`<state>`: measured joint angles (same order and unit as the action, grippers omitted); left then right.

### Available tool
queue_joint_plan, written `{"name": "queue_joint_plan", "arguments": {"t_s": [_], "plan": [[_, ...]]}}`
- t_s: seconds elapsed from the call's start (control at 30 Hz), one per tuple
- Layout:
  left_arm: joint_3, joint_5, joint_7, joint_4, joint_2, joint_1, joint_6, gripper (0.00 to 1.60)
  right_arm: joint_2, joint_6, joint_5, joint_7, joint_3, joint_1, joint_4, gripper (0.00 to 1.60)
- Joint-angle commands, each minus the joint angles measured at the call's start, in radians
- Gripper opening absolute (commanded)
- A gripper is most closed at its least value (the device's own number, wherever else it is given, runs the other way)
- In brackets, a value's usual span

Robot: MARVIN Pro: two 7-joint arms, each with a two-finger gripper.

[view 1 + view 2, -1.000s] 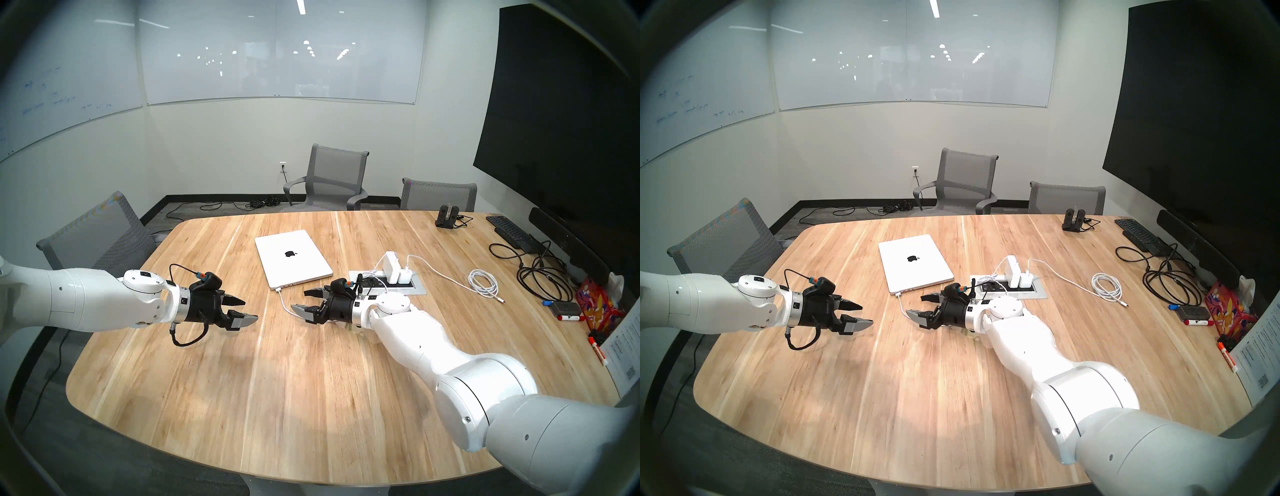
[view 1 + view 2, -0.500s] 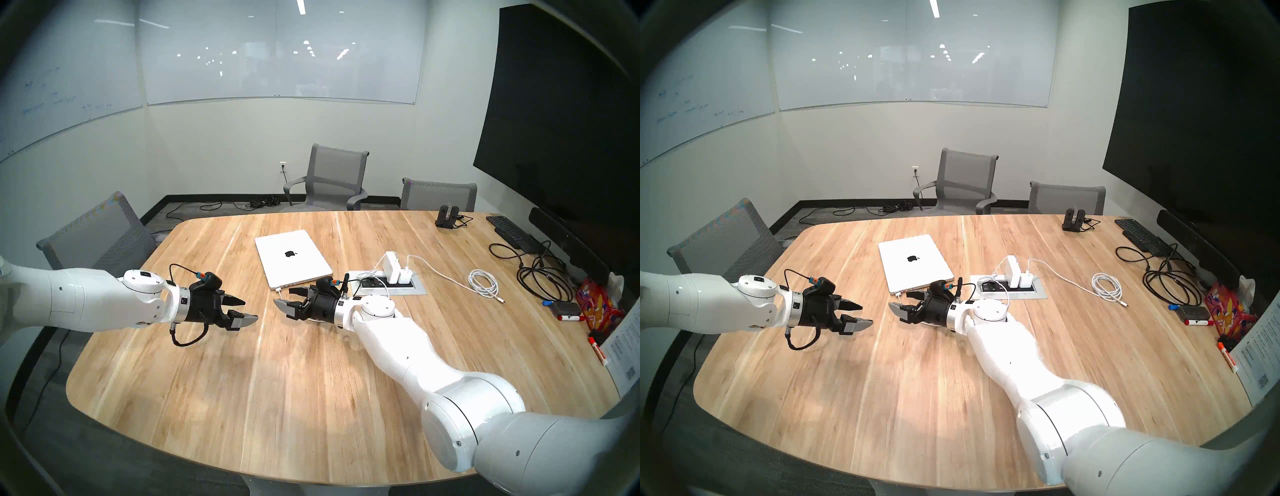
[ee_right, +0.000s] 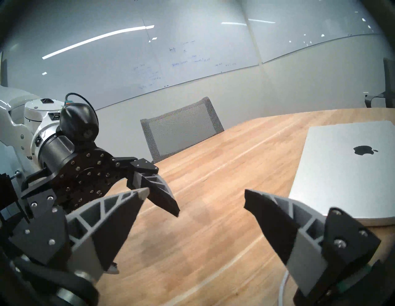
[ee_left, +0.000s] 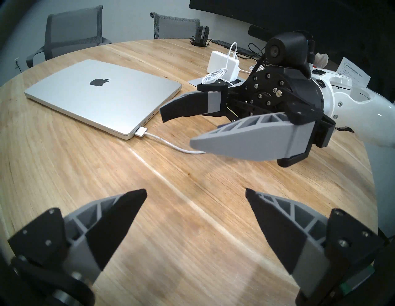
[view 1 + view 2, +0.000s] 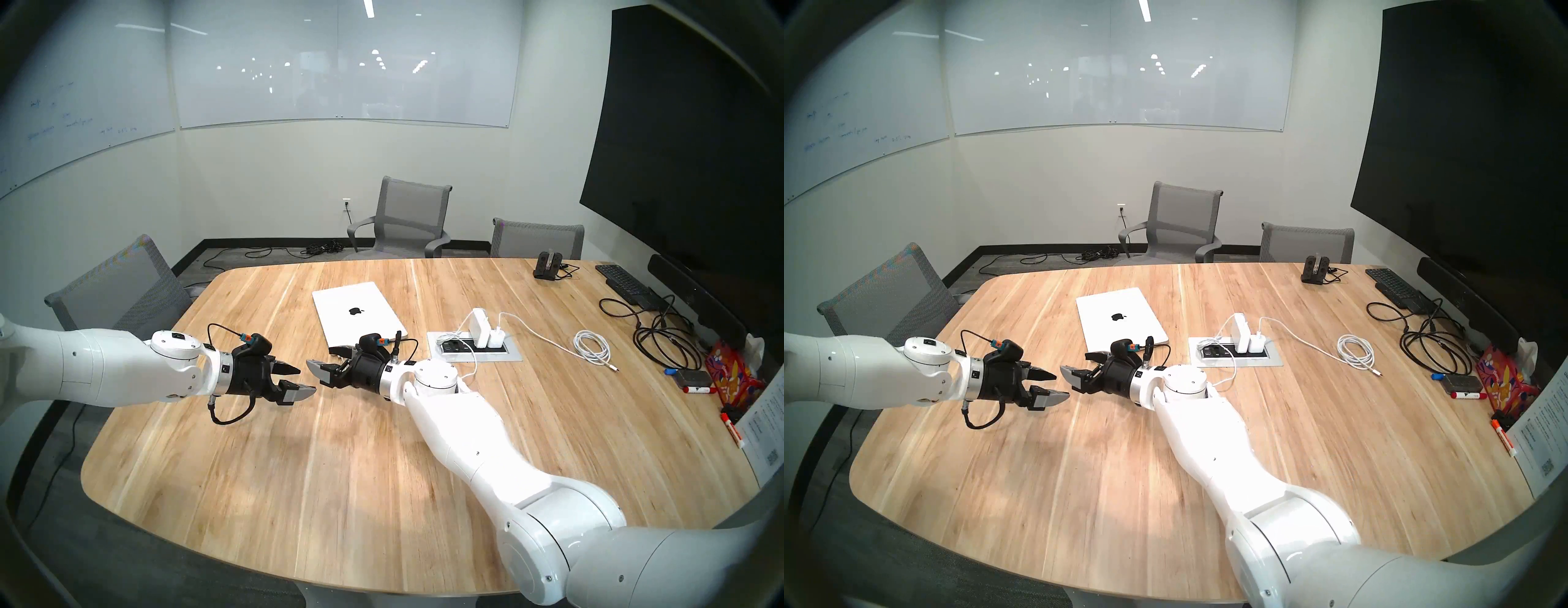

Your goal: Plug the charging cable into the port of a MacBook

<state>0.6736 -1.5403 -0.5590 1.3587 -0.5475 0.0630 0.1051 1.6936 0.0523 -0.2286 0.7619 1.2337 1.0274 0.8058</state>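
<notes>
Closed laptop (image 4: 102, 94) lying on the wooden table (image 4: 64, 171), white charging cable (image 4: 166, 143) sitting plugged into its end port (image 4: 136, 129), right gripper (image 4: 176, 132) gaping wide above the cable, holding nothing, left gripper (image 4: 195, 193) hanging wide and empty

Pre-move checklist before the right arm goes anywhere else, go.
1. Connector sits against the end port of the laptop: ok, though how deep it is seated cannot be told.
2. Right gripper jaws open, holding nothing: ok.
3. Left gripper jaws open, holding nothing: ok.
4. Clearance between the two grippers: not ok, tips look close in the head views.
5. Charging cable clear of the right gripper: cannot tell, it runs under the lower finger.
6. Laptop lid closed, flat on the table: ok.
</notes>
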Motion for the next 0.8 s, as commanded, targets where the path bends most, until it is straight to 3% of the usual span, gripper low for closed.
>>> {"name": "queue_joint_plan", "arguments": {"t_s": [0.0, 0.23, 0.43, 0.77], "plan": [[-0.012, -0.001, 0.001, -0.002, -0.002, -0.016, 0.003, 1.60, 0.000, 0.043, 0.011, -0.118, 0.025, 0.052, 0.113, 1.60], [-0.013, -0.001, 0.001, -0.002, -0.002, -0.017, 0.003, 1.60, 0.012, 0.087, 0.035, -0.222, 0.044, 0.093, 0.199, 1.60], [-0.012, -0.001, 0.001, -0.003, -0.002, -0.016, 0.003, 1.60, 0.041, 0.117, 0.061, -0.255, 0.018, 0.119, 0.266, 1.60], [-0.013, -0.001, 0.001, -0.002, -0.002, -0.017, 0.003, 1.60, 0.025, 0.198, 0.066, -0.345, -0.021, 0.170, 0.397, 1.60]]}}
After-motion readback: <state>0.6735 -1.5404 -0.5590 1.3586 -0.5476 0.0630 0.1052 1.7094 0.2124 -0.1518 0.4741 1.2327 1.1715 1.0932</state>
